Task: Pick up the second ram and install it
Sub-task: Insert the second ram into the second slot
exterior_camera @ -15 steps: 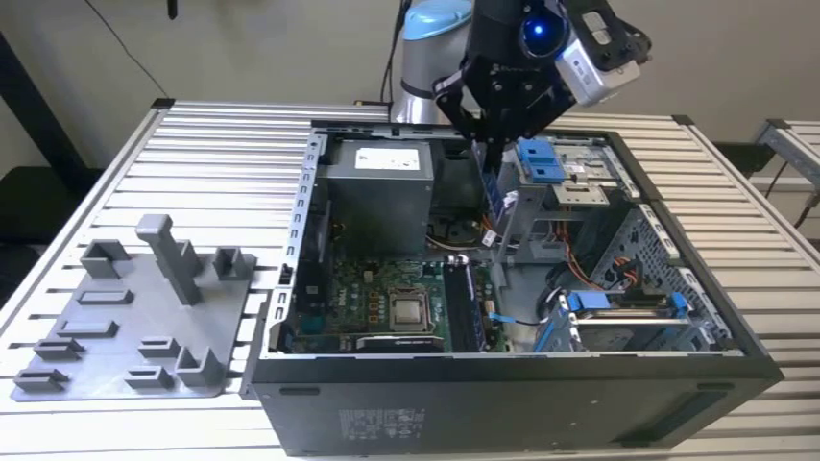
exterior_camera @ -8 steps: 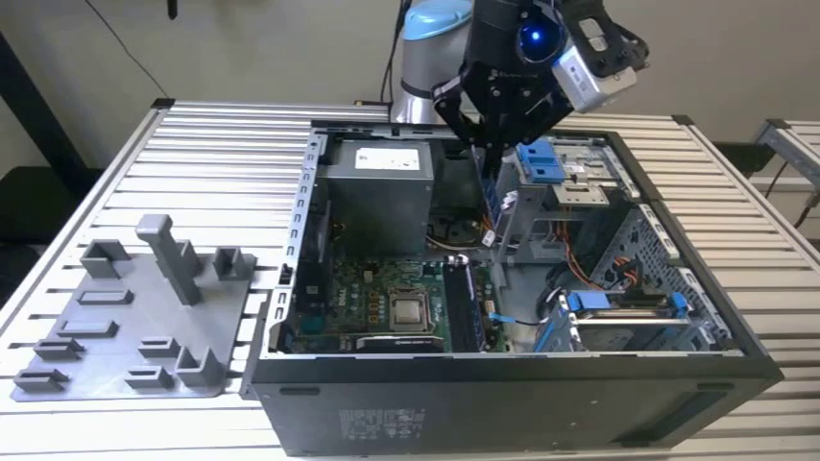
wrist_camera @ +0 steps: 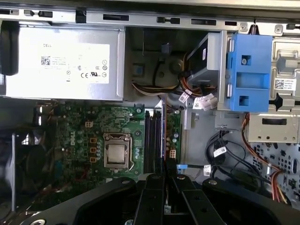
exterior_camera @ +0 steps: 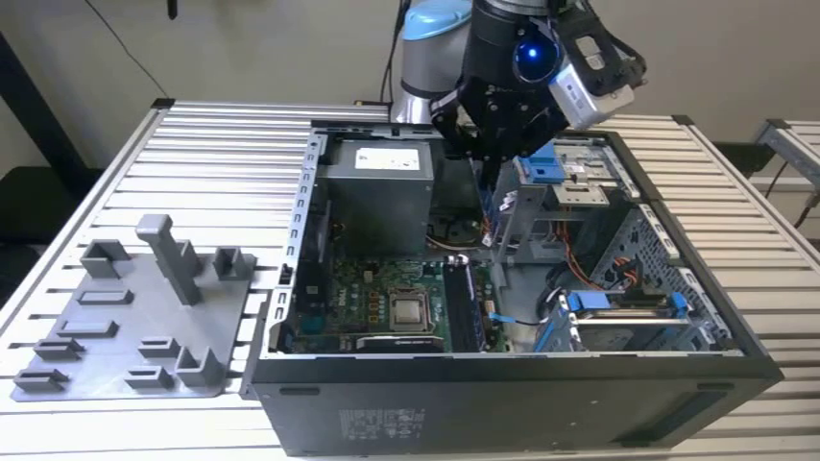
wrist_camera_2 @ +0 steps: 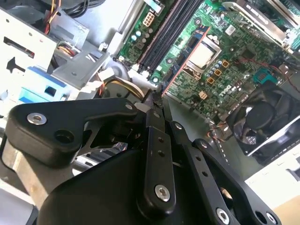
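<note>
The pincer (wrist_camera: pixel 165 177) is clamped on the second ram (wrist_camera: pixel 163 136), held edge-on over the memory slots (wrist_camera: pixel 150 140) inside the computer case (exterior_camera: pixel 513 403).

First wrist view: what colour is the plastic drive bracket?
The drive bracket is blue, clearest in the first wrist view.

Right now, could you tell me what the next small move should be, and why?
Probably lower straight down, slowly: the gripper holds the second ram on edge above the motherboard's memory slots, seemingly parallel to them but not yet seated.
</note>
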### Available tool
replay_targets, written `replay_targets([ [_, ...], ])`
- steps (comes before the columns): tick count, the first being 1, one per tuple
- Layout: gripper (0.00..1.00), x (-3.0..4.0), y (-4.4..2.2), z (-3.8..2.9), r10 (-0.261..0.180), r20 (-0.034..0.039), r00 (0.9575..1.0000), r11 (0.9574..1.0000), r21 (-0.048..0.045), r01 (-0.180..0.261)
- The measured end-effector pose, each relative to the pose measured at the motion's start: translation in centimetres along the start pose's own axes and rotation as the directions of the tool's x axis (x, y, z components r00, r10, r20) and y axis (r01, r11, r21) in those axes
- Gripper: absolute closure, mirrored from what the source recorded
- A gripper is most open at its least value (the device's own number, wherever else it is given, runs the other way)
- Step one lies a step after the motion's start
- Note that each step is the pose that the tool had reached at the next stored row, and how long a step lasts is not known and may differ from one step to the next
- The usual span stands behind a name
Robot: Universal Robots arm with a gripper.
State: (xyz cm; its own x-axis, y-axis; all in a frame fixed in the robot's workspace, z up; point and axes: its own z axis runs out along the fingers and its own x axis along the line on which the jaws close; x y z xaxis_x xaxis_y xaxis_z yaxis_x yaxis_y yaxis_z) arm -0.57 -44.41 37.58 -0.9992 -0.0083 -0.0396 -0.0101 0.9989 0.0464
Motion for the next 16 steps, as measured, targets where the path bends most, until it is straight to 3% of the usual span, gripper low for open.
replay_targets([
  [8,0.87,0.29,-0.81,1.12,0.000,0.0000,1.0000,1.0000,0.0001,0.000],
  [16,0.87,0.60,-1.01,2.56,0.007,0.0002,1.0000,1.0000,0.0010,-0.007],
])
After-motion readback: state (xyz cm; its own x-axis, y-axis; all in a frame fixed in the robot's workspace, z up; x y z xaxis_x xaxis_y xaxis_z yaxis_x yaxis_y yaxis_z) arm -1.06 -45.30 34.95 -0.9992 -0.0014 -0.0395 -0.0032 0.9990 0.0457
